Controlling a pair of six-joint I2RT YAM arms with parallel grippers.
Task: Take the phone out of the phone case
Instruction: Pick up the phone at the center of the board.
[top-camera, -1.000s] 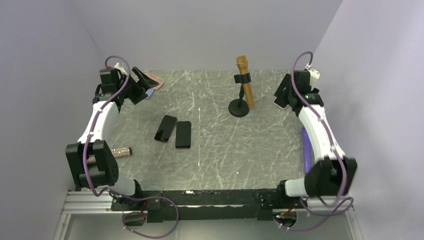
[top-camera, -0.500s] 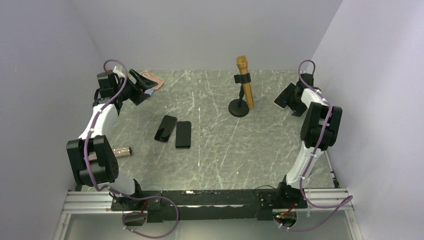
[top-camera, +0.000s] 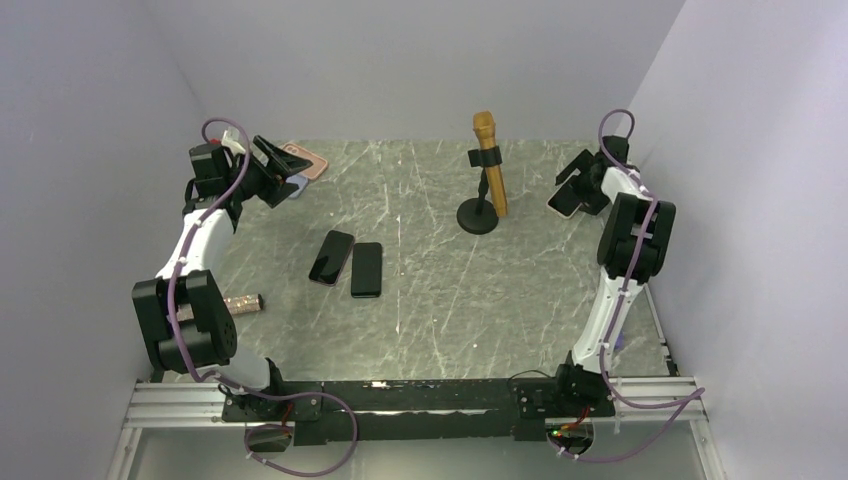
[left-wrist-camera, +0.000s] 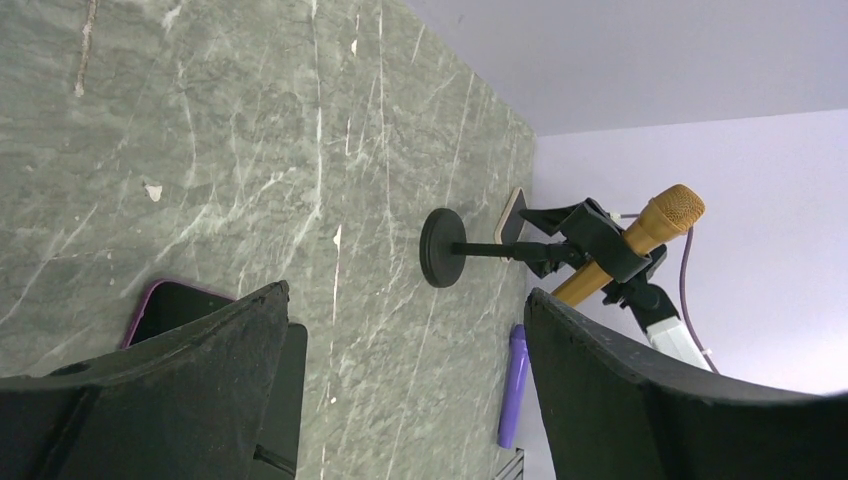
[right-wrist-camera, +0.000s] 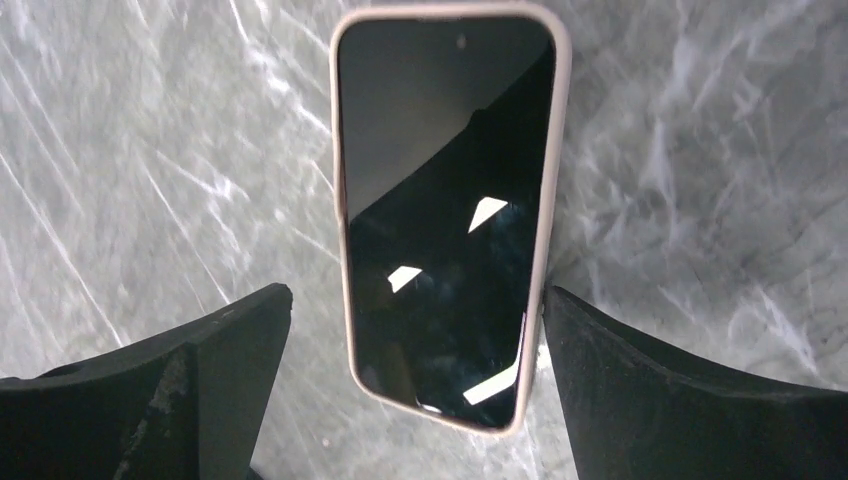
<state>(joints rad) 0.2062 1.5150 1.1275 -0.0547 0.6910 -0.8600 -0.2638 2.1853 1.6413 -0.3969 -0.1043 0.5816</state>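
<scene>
Grey-veined marble bench (top-camera: 440, 290), seen from above: my right hand (top-camera: 577, 185) hangs over the far right side with its fingers spread wide, gripping nothing. The phone (right-wrist-camera: 445, 210) lies face up on the stone directly beneath it, inside its pale pink phone case (right-wrist-camera: 562, 120). In my right wrist view the case's near end sits between the two fingers (right-wrist-camera: 200, 380). I cannot tell whether either finger touches it. A second ago my right arm was raised high over the right side of the bench. Now the hand has come down close to the phone, while the phone has not moved. My left hand (top-camera: 275, 165) is at the far left corner, open and empty. It has barely moved, with the pink handset (top-camera: 305, 160) lying behind it. Two dark phones (top-camera: 349, 262) remain side by side near the middle of the bench, well apart from both hands. The gold microphone (top-camera: 490, 165) is unmoved on its black round-based stand (top-camera: 478, 216). A glittery tube (top-camera: 240, 303) rests by my left arm. A purple pen (left-wrist-camera: 514, 385) lies along the right edge, and my right arm now largely hides it in the overhead view.
</scene>
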